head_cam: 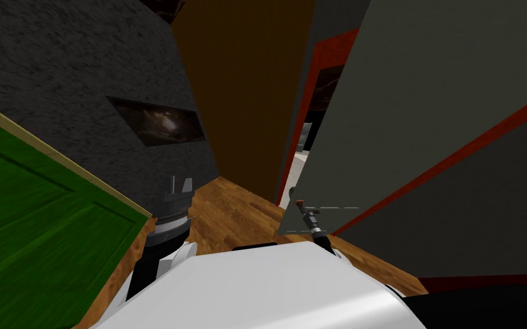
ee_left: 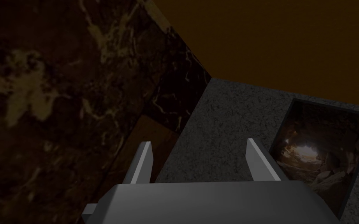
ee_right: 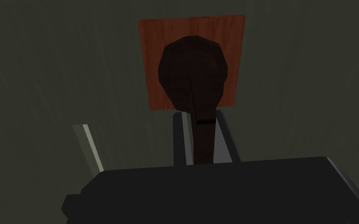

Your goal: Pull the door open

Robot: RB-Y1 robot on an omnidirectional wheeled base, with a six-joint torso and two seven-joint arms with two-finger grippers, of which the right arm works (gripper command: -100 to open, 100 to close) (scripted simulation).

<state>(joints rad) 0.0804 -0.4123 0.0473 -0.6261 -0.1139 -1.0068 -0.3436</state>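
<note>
Grip first: our right gripper (ee_right: 141, 121) is closed, the dark rounded lever handle (ee_right: 193, 74) on the grey-green door (ee_right: 299, 77) between its two fingers; we would now pull

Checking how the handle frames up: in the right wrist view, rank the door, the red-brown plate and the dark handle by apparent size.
1. door, spanning the background.
2. red-brown plate.
3. dark handle, covering much of the plate; it sits nearer the camera, so that gap is unsure.

One grey door (head_cam: 428, 114) — one dark handle (ee_right: 192, 74), one wall picture (head_cam: 162, 123).
</note>
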